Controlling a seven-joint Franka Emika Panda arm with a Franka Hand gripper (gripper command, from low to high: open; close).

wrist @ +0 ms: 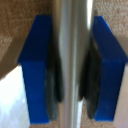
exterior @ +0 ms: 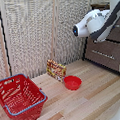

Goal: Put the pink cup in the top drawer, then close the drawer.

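Dark brown wooden storage unit (exterior: 106, 50): blue-padded gripper (wrist: 73, 70) clamped on its thin silver bar handle (wrist: 73, 40); red bowl (exterior: 72, 82) on table.

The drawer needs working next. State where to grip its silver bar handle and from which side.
Grip the silver bar handle across its thin width, coming straight at the drawer front, one blue finger each side. The bar is slim and straight, and it fits between the fingers; contact is unclear.
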